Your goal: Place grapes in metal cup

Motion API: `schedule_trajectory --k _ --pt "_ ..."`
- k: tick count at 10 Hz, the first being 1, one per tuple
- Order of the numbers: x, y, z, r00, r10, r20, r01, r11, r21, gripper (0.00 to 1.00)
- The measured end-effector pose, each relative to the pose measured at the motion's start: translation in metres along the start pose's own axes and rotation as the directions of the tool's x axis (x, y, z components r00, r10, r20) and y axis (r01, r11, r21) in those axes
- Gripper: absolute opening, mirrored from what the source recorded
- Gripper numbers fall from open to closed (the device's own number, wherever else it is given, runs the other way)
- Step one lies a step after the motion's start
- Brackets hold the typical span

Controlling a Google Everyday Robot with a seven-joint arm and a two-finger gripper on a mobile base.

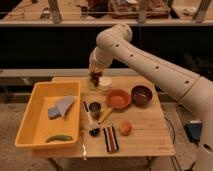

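Note:
My gripper hangs from the white arm over the back of the wooden table. It is shut on the grapes, a small dark purple-brown bunch held in the air above the pale green cup. The metal cup, small, grey, with a dark inside, stands upright on the table nearer the front, just right of the yellow bin. The grapes are behind and above it, well apart from it.
A yellow bin holding a grey-blue cloth and a green item fills the table's left. A white dish, orange bowl, brown bowl, orange-red fruit, dark lump with pale handle and striped item lie around the cup.

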Motion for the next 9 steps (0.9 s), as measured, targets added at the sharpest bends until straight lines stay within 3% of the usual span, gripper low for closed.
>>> schedule_trajectory --k 6,9 --pt "0.001 0.001 0.0 1.0 -0.002 -0.001 0.002 1.0 0.0 0.01" --pt "-0.019 -0.002 -0.012 0.999 -0.035 0.042 0.034 0.999 0.026 0.01"
